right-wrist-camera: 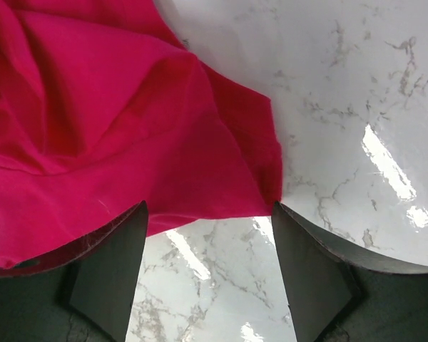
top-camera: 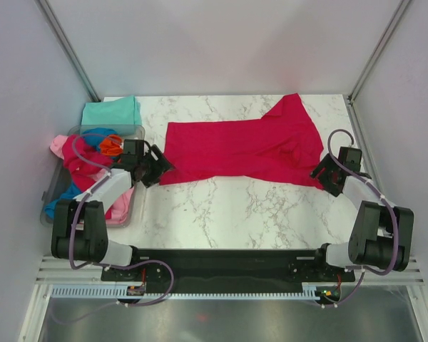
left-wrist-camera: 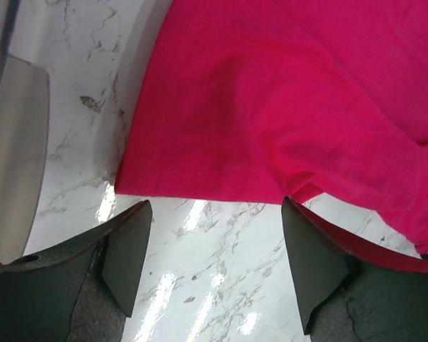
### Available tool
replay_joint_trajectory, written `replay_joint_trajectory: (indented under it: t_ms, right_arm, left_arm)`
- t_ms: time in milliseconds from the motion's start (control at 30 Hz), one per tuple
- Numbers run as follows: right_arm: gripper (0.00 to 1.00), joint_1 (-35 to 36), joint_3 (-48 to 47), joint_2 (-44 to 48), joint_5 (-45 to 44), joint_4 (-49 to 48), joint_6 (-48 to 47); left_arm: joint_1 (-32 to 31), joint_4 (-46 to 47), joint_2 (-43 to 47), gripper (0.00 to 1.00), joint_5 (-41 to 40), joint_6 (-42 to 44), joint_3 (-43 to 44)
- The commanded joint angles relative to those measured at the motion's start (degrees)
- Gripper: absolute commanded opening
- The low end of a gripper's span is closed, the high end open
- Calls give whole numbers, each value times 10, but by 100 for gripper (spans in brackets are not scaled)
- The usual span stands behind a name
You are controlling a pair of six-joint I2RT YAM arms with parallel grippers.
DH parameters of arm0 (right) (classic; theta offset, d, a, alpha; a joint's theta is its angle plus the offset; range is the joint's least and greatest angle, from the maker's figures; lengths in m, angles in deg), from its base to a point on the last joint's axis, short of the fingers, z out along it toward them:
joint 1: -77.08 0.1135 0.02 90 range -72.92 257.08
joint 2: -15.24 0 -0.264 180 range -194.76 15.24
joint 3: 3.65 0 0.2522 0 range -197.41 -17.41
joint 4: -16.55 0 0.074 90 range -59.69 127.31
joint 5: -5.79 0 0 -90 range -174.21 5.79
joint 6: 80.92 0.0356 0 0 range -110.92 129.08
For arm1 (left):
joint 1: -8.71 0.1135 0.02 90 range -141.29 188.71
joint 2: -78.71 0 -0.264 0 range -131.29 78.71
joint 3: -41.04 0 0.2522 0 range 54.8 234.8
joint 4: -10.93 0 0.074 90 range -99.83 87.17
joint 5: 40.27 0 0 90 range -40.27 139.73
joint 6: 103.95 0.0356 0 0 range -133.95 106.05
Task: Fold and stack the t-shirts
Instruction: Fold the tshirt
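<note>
Two hands spread wide, gripping nothing: left hand (left-wrist-camera: 214, 249) just short of the straight hem of a soft crimson-red t-shirt (top-camera: 242, 146), right hand (right-wrist-camera: 208, 256) at its rumpled edge, over glossy marble-veined surface (top-camera: 221, 206).

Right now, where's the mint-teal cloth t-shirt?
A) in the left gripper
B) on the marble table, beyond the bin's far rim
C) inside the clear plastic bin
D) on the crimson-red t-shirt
B: the mint-teal t-shirt lies flat on the marble table past the far rim of the clear plastic bin, apart from the crimson-red t-shirt.
</note>
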Motion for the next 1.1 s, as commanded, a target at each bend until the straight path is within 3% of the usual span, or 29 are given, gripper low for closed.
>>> replay_joint_trajectory:
  t_ms: [0,300,433,500,533,633,833,933,967,1067]
  right_arm:
    - [78,-12,16,-18,9,-47,9]
    - [75,-33,16,-62,15,-80,7]
    - [63,-45,10,-82,18,-89,7]
    - [49,-55,5,-90,13,-91,7]
    - [34,-63,1,-91,14,-92,7]
    - [17,-76,-8,-99,18,-93,7]
    - [1,-81,-8,-101,31,-94,2]
    - [0,-84,-4,-101,32,-93,0]
    - [0,-85,-4,-100,33,-93,0]
    - [0,-90,-1,-101,38,-95,0]
  left_arm:
    - [10,24,-35,81,-21,-30,-17]
    - [-1,36,-50,72,-31,-48,-47]
    - [-20,22,-50,70,-41,-52,-54]
    - [-43,14,-42,70,-58,-54,-62]
    - [-51,14,-38,71,-65,-54,-66]
    - [-66,0,-43,71,-79,-53,-64]
    - [-67,-14,-71,71,-136,-44,-38]
    - [-67,-16,-94,68,-146,-39,-7]
    - [-67,-15,-101,65,-148,-39,-2]
    - [-67,-10,-127,13,-150,-31,24]
